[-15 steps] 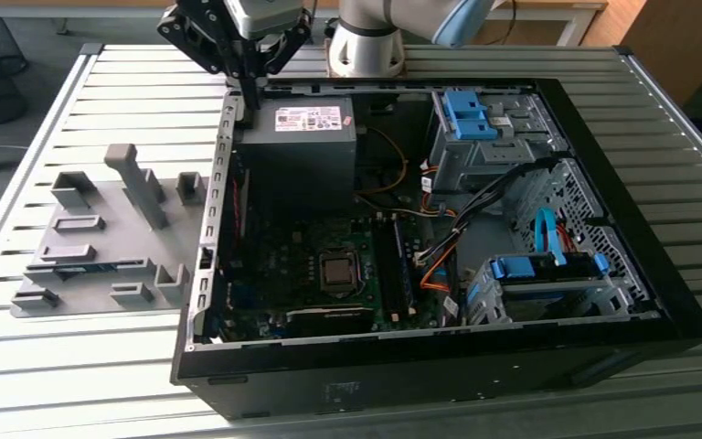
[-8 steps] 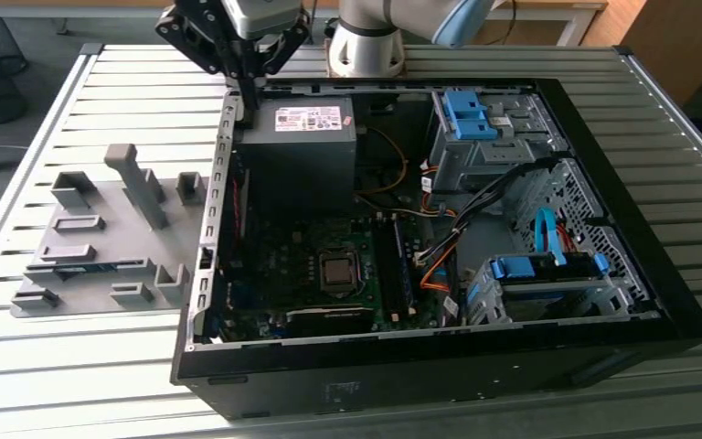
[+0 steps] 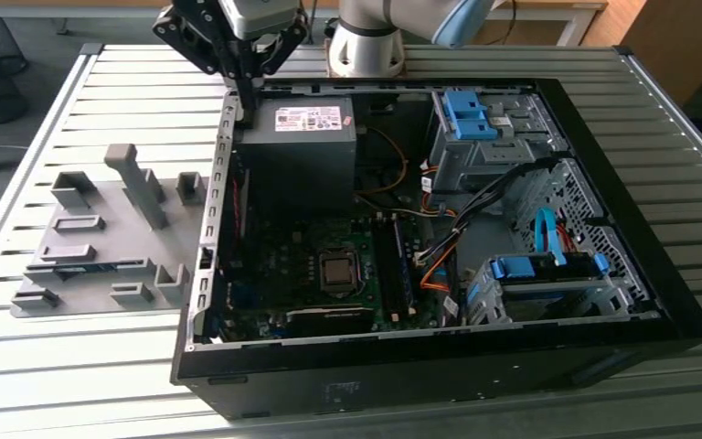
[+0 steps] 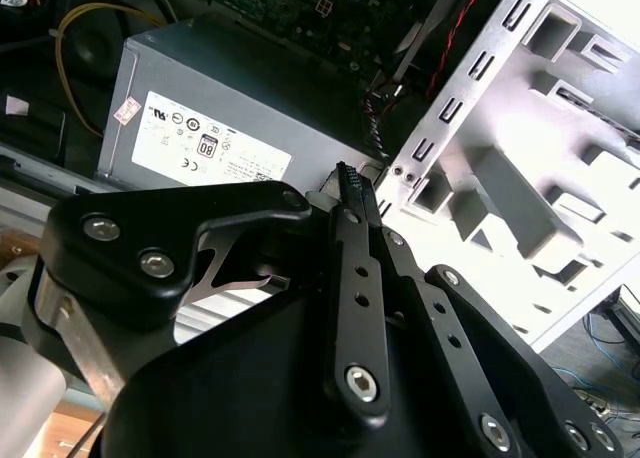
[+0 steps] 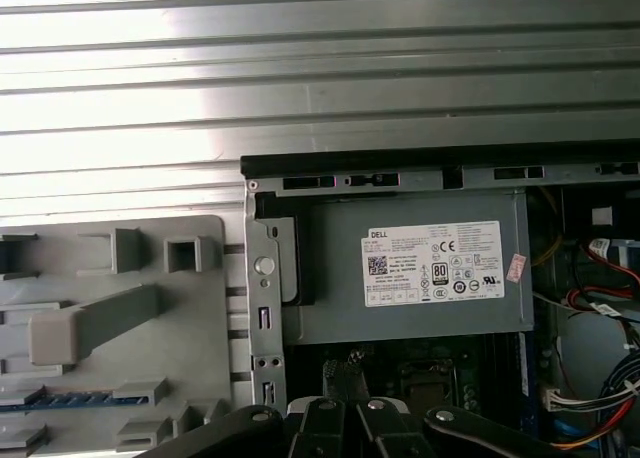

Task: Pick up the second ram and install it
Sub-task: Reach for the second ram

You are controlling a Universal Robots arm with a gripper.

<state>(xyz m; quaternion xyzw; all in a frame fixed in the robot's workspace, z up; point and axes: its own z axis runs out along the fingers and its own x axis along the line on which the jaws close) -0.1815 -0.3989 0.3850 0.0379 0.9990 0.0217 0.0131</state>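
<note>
gripper [image 3: 245, 99] hangs just above the psu [image 3: 296, 151], over the psu corner next to the case wall [image 3: 220, 174]. in the second wrist view the gripper [image 4: 348, 178] has its jaws drawn together, tips meeting. nothing seen between them, so judged empty.

second ram [image 3: 98, 267] not yet picked. it sits in the grey holder tray [image 3: 113, 212], to the exterior view's left of the psu, beyond the case wall and well apart from the gripper.

step in hand, as judged: approach for the pick. recommendations:
- jaws must part enough to straddle the board's thin faces before descent.
- align jaws w/ the stick's long axis and take it near mid-length, so it doesn't tilt.
- come down clear of the raised holder blocks [image 3: 138, 183] nearer the psu.
- lift straight out of the slot, no twist.

appearance of item: in the first wrist view the second ram [image 5: 70, 400] shows as a slim, long, dark blue strip. it lies edge-on in a slot of the tray [image 5: 205, 298], low between grey blocks. chips and sticker can't be made out.
</note>
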